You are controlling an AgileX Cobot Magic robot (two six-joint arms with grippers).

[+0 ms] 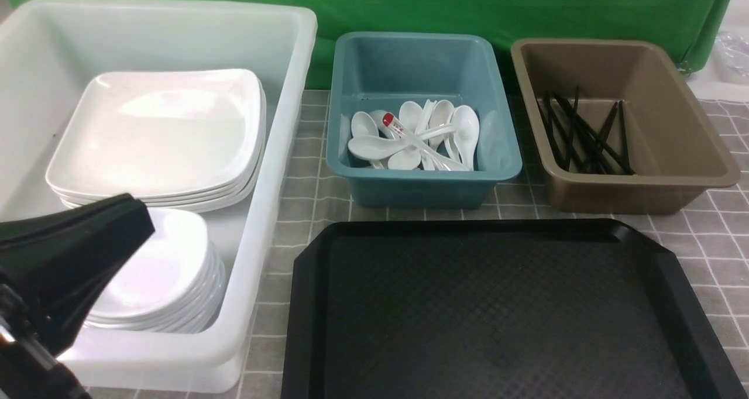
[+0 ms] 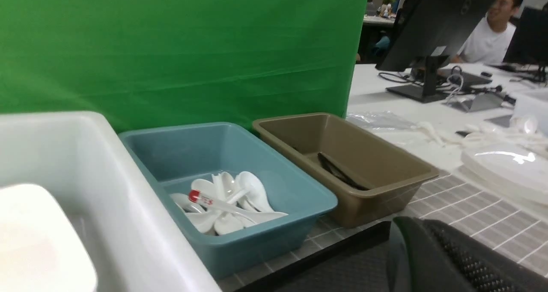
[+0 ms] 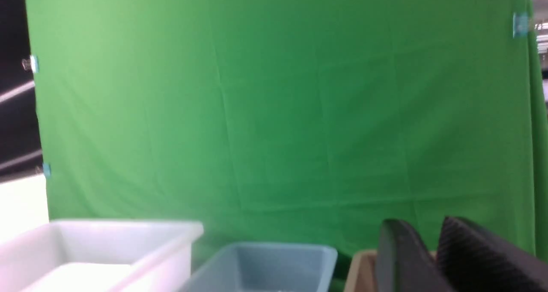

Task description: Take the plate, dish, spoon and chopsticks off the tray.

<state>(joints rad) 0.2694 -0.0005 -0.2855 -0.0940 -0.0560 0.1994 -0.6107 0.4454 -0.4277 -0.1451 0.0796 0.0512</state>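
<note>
The plate (image 1: 155, 131) is stacked in the white bin (image 1: 246, 253) at 12 o'clock from the left gripper (image 1: 88, 235), the nearer effector; its jaws are shut on nothing. Spoon (image 1: 409, 138) and chopsticks (image 1: 585, 133) are binned at 2 o'clock. The tray (image 1: 497, 311) is bare.

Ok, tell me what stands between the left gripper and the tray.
Only the white bin's right wall lies between the left gripper and the tray. The tray is bare: the red-tipped spoon lies in the teal bin, chopsticks in the brown bin.

A green cloth backdrop (image 1: 468, 7) hangs behind a grey checked tablecloth (image 1: 304, 153).
</note>
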